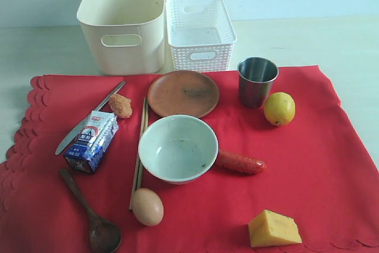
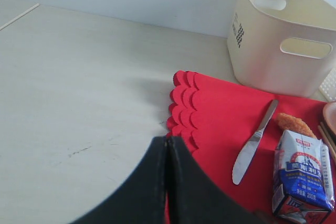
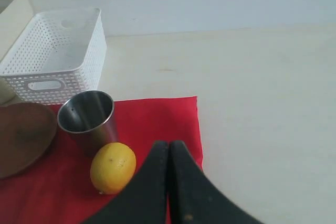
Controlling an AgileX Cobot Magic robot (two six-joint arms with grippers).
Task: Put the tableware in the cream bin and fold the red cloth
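Left gripper (image 2: 167, 145): jaws pressed flat together, nothing between them. It hangs over the scalloped corner of the red cloth (image 2: 220, 114); contact with the fabric cannot be judged.

Right gripper (image 3: 169, 148): jaws likewise closed tight and empty, poised over the cloth's far corner, near the lemon (image 3: 112, 167) and steel cup (image 3: 87, 116), touching neither.

Red cloth lies spread flat on the table (image 1: 331, 39), unfolded.

Cream bin (image 1: 121, 25) stands off the cloth at its back edge, white lattice basket (image 1: 200, 34) just beside it.

On the cloth:
- Silver knife (image 1: 89, 118) beside the milk carton (image 1: 92, 141).
- Wooden chopsticks (image 1: 140, 152) against the white bowl (image 1: 177, 148).
- Brown plate (image 1: 183, 93) behind the bowl.
- Dark wooden spoon (image 1: 92, 217) at the front, near the egg (image 1: 147, 206).
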